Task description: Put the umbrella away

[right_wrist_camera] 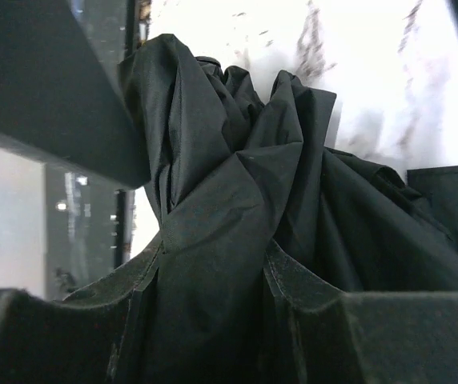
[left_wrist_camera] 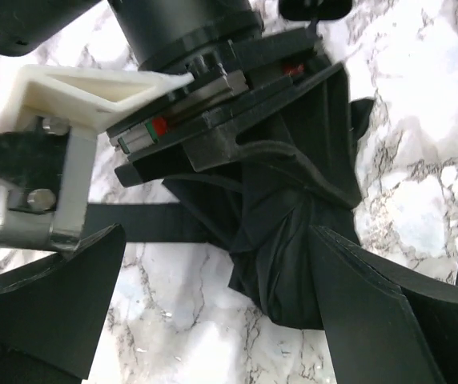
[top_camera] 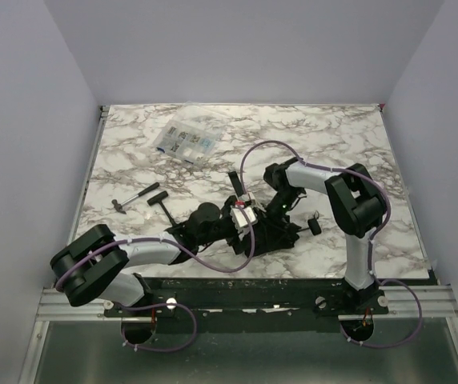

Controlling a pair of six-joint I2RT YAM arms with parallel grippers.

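The umbrella [top_camera: 281, 238] lies folded near the table's front centre, with dark crumpled fabric and its knob handle [top_camera: 315, 226] pointing right. My right gripper [top_camera: 271, 220] comes down on it from above. In the right wrist view it [right_wrist_camera: 213, 264] is shut on a bunched fold of the canopy [right_wrist_camera: 237, 160]. My left gripper [top_camera: 233, 232] is at the umbrella's left end. In the left wrist view it [left_wrist_camera: 213, 276] is open, low over the marble. The fabric [left_wrist_camera: 285, 240] lies against its right finger [left_wrist_camera: 373, 312], and nothing is gripped.
A clear plastic compartment box [top_camera: 182, 142] sits at the back left. Two small black-handled tools [top_camera: 137, 196] lie left of the umbrella. The right arm's wrist housing [left_wrist_camera: 181, 32] and white camera mount [left_wrist_camera: 69, 120] hang close above my left fingers.
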